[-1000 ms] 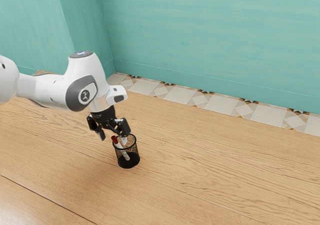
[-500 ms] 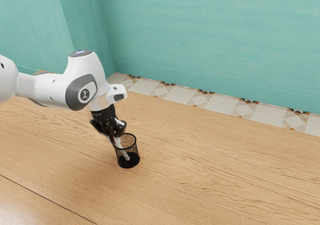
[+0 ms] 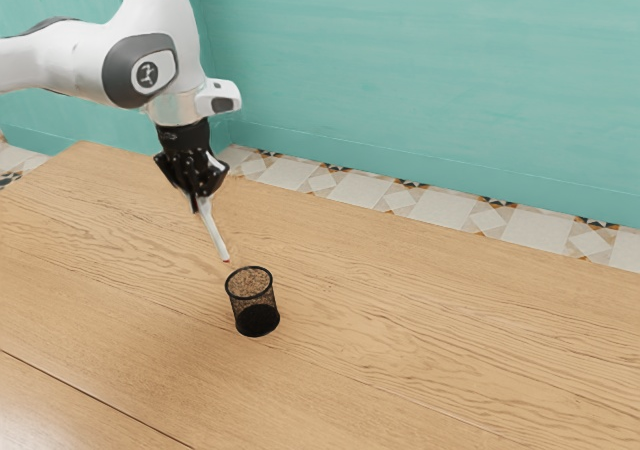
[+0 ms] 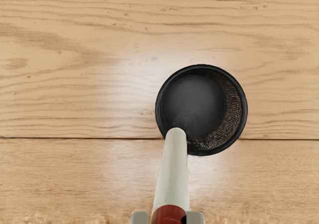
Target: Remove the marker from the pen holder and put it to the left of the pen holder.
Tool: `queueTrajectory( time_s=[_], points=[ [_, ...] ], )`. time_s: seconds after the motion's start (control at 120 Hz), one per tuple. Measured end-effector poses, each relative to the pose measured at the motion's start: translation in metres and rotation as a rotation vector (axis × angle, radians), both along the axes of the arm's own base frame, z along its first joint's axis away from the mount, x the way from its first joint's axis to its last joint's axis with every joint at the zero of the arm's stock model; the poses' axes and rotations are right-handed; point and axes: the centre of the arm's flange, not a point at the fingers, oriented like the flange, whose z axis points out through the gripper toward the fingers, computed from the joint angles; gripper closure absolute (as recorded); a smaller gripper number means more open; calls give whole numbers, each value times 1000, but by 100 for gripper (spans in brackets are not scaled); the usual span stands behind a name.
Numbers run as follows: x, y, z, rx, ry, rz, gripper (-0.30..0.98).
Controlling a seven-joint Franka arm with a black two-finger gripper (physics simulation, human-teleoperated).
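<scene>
One marker (image 3: 214,232) tight between the jaws (aslant, too), out of the pen holder (image 3: 254,308).

The far side is being closed off by a teal wall (image 3: 420,60) — a corner being formed toward the exterior view's left. Its foot is being edged by a teal baseboard (image 3: 450,178). Beyond the wooden table (image 3: 450,340), a pale tiled floor (image 3: 430,207) is being patterned with dark and orange motifs. At near left, the wood is being crossed by a dark seam (image 3: 95,399) — a soft sheen (image 4: 124,84) is being reflected in the wrist view.
</scene>
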Motion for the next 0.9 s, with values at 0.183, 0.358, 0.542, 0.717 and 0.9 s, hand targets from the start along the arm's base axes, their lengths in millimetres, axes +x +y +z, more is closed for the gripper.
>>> queueTrajectory(
  time_s=[0.183, 0.358, 0.542, 0.717, 0.9],
  points=[
    [25, 58, -41, 95, 385, 109, 79],
    [16, 102, -103, 141, 746, 221, 79],
    [26, 113, -169, 181, 992, 276, 79],
    [32, 120, -203, 190, 1100, 302, 79],
    [46, 125, -227, 173, 1130, 319, 49]
  ],
)
